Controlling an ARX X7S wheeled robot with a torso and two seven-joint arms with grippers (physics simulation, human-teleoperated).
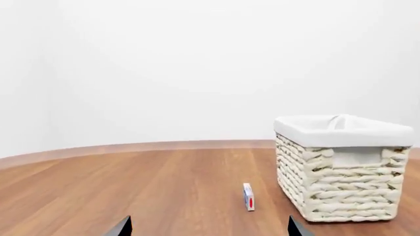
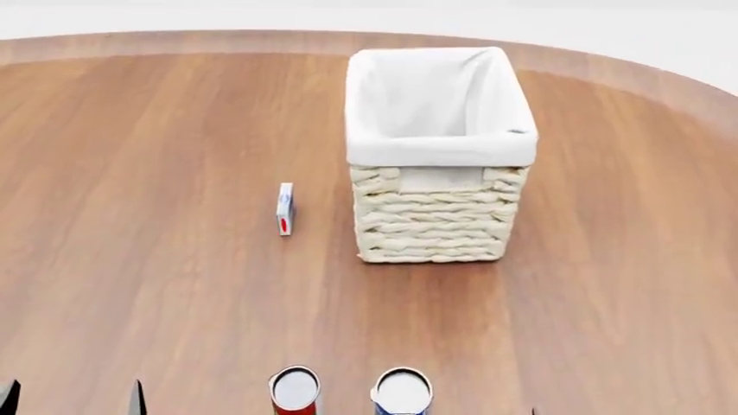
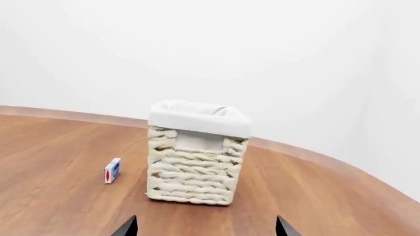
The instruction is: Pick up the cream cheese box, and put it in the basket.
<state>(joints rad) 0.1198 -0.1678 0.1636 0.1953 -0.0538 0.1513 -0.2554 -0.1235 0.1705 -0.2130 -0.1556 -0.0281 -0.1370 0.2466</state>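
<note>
We see the cream cheese box standing left of the basket; two cans sit nearer us.

Bright, even, diffuse light in all three views, no clear source. Shadows very soft: faint contact shadow under the basket, barely any by the cream cheese box. White walls near blown out. Slight compression softness, no motion blur. Table edge bows at 12 o'clock in head view, mild wide-angle distortion.

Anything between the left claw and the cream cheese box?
Nothing: bare wood between the left claw and the cream cheese box in the left wrist view.
</note>
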